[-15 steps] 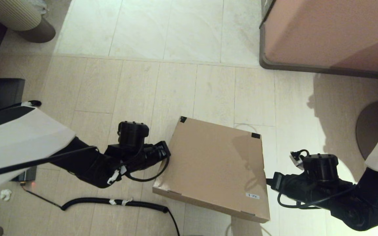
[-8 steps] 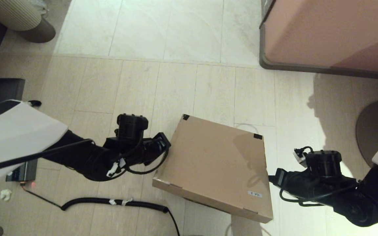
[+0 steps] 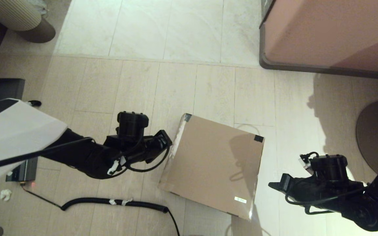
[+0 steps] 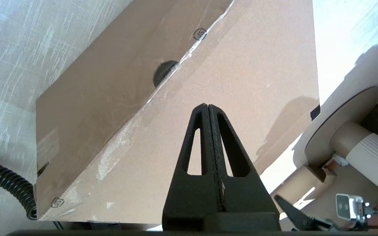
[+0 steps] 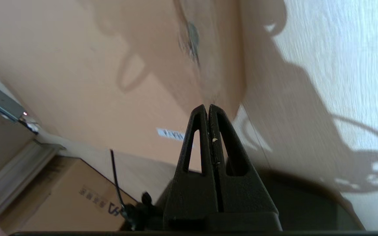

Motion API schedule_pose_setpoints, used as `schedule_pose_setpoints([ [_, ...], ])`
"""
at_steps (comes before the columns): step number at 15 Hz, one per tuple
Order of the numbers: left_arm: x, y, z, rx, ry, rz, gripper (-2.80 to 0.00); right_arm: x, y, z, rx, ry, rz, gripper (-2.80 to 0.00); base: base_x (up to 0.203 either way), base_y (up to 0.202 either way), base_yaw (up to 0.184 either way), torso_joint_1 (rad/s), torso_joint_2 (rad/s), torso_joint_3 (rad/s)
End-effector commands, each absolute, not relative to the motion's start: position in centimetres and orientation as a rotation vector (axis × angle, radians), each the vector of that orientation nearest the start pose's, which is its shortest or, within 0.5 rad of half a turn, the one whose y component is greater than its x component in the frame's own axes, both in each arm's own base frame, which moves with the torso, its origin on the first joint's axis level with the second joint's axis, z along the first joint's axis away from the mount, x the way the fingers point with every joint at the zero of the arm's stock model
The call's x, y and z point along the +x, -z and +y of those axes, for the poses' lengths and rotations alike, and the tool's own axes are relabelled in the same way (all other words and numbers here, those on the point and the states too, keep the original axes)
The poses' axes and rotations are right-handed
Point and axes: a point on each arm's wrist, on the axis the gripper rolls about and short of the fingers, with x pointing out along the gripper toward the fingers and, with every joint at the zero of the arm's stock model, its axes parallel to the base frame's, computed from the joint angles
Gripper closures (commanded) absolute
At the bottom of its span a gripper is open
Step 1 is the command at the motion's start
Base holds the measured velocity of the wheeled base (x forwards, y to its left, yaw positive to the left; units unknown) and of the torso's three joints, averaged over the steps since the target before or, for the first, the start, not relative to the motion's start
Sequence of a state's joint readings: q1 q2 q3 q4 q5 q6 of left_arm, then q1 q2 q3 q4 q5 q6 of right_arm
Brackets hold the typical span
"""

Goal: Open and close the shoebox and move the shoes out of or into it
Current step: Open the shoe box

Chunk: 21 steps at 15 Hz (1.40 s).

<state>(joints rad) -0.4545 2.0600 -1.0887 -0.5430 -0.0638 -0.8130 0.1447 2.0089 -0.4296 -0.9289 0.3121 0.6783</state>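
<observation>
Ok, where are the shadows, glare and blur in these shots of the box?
Head view: arm shadows fall on the shoebox lid and on the floor to the right; shiny tape glints along the lid's edges. Left wrist view: the floor beyond the box is washed out bright. Right wrist view: the box side looks smeared, with cable shadows on the floor.

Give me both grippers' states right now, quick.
Left gripper: closed, holding nothing, tips at the left side of the shoebox.
Right gripper: closed, holding nothing, just off the shoebox's right edge.
</observation>
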Motion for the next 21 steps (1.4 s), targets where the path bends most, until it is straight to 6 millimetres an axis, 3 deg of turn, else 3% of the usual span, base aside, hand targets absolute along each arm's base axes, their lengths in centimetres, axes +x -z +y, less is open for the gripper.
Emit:
schedule_pose_setpoints([
  [1,35.6,-11.8,-17.5,-0.702,0.305,0.608,0.00,27.3,-3.2,4.7,0.694,-0.199,0.795,0.00,0.000,0.000,0.000,0.000,0.00,0.000],
  [3,35.9,-10.4,-17.1,-0.661,0.281,0.633,0.00,27.2,-2.4,4.6,0.634,-0.200,0.810,0.00,0.000,0.000,0.000,0.000,0.00,0.000],
  [6,37.3,-6.9,-14.9,-0.442,0.252,0.660,0.00,27.9,0.2,4.5,0.474,-0.143,0.818,0.00,0.000,0.000,0.000,0.000,0.00,0.000],
  [12,38.7,-3.4,-15.3,-0.297,0.263,0.684,0.00,28.3,4.0,6.6,0.423,-0.215,0.676,0.00,0.000,0.000,0.000,0.000,0.00,0.000],
  [16,39.7,-2.9,-16.1,-0.287,0.266,0.665,0.00,28.3,5.5,8.3,0.389,-0.238,0.676,0.00,0.000,0.000,0.000,0.000,0.00,0.000],
  [21,39.6,-2.2,-17.3,-0.286,0.286,0.680,0.00,28.3,5.4,8.4,0.357,-0.245,0.693,0.00,0.000,0.000,0.000,0.000,0.00,0.000],
])
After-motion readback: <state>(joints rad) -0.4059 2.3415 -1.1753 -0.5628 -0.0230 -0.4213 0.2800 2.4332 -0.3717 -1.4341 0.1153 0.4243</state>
